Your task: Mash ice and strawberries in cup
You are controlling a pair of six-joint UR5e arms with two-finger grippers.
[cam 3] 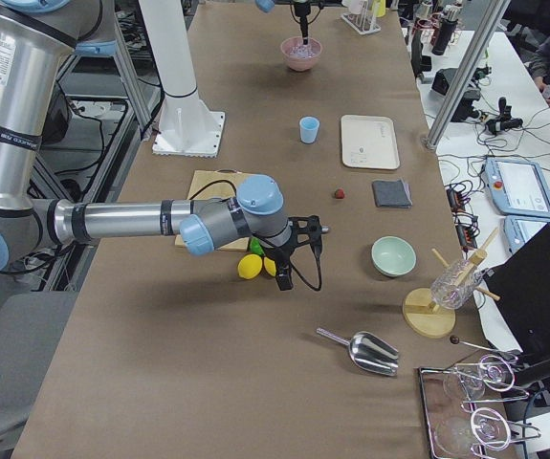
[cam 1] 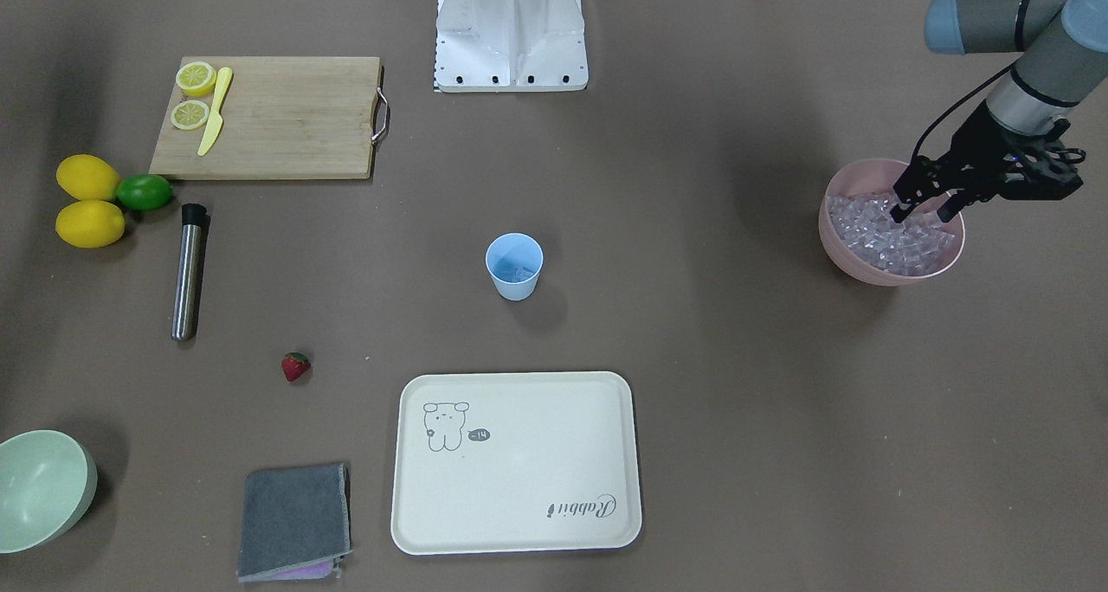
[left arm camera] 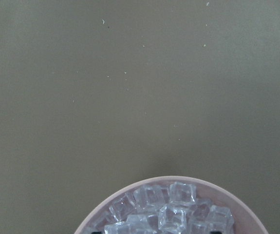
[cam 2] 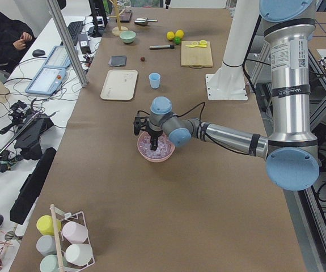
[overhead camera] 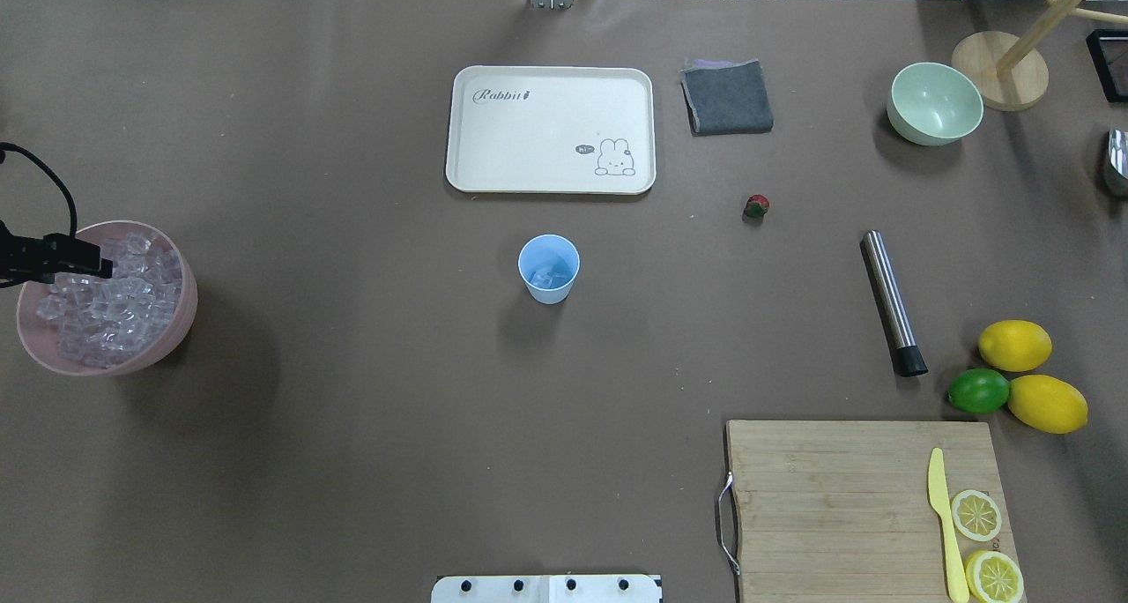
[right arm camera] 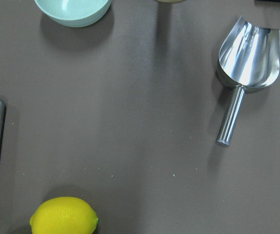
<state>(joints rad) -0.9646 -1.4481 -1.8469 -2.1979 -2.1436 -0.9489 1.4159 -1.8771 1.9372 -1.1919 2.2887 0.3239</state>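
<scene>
Table [cam 1: 692, 315]: cup [cam 1: 514, 287] holds ice [cam 1: 517, 272], pink bowl [overhead camera: 189, 308] full; L jaws apart, R jaws wide open.

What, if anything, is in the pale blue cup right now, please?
Not empty: the upright cup holds a few ice cubes at its bottom, as the overhead view shows.

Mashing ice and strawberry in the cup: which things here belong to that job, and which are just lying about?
Job: cup, ice, pink bowl holding it, strawberry, steel muddler (likely), left tool.
Lying about: tray, grey cloth, green bowl, cutting board, lemon slices, yellow knife, lemons, lime, scoop.
</scene>
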